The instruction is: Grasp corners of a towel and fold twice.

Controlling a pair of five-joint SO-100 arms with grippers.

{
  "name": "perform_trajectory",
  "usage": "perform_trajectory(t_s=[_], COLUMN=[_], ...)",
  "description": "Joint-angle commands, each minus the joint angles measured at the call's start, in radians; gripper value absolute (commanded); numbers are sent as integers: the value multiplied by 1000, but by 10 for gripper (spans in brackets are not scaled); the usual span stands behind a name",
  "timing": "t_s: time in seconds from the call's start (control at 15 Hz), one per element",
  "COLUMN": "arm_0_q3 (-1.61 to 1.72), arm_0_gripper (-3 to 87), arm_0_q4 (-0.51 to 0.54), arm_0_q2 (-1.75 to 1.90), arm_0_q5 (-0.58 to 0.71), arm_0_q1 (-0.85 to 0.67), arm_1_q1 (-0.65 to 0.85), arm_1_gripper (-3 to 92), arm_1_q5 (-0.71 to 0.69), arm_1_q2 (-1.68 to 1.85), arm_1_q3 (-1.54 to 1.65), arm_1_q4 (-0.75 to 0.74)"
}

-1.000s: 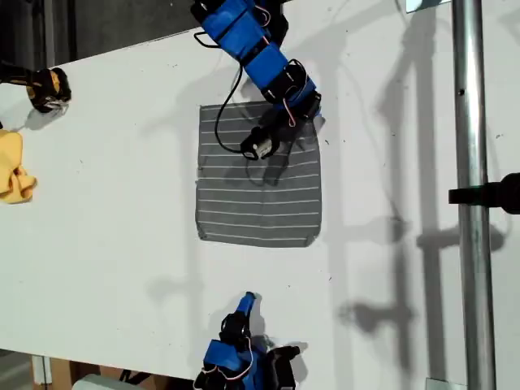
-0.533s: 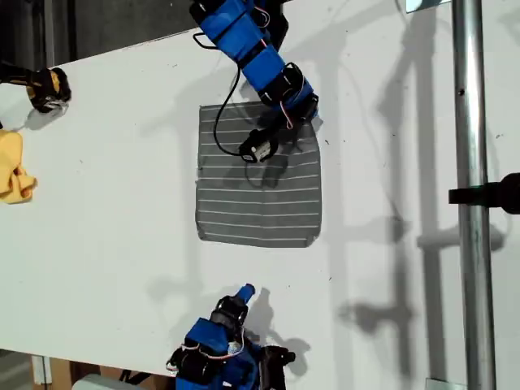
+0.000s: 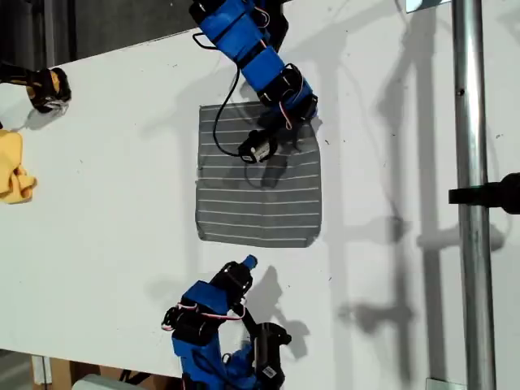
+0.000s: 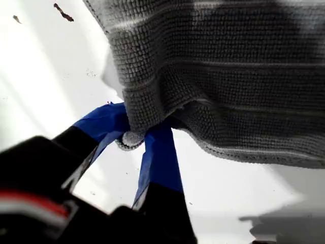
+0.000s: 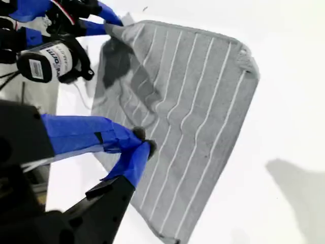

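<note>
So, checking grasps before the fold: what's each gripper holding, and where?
My first gripper pinches the towel by a corner; my second gripper holds nothing.

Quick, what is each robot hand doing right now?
First hand: shut on a corner of the towel.
Second hand: shut, holding nothing, above the towel.

My first pincer [image 4: 136, 133] is clamped tight; my second pincer [image 5: 142, 143] hovers closed.
</note>
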Motion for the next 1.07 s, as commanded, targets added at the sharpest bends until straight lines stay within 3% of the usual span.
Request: perform_trajectory(t_s=[0.0, 0.4, 0.47, 0.6, 0.67, 0.8, 1.0], arm_0_q3=[-87, -86, -80, -63, -63, -63, -23], arm_0_gripper=[-23, -23, 5, 267, 343, 396, 393], arm_0_q4=[-41, -143, -144, -141, -149, -138, -146], arm_0_q2=[-29, -94, -100, -97, -101, -123, -192], arm_0_q5=[29, 29, 31, 38, 41, 83, 117], arm_0_q1=[25, 43, 48, 78, 97, 112, 109], arm_1_q1=[12, 20, 21, 21, 20, 18, 18], arm_1_gripper=[-1, -1, -1, -1, -1, -1, -1], arm_1_q5=[-9, -18, -21, -21, -21, -21, -21], arm_1_q2=[35, 38, 38, 38, 38, 38, 38], arm_1_q3=[-34, -34, -34, -34, -34, -34, -34], arm_1_q4=[11, 11, 12, 12, 12, 12, 12])
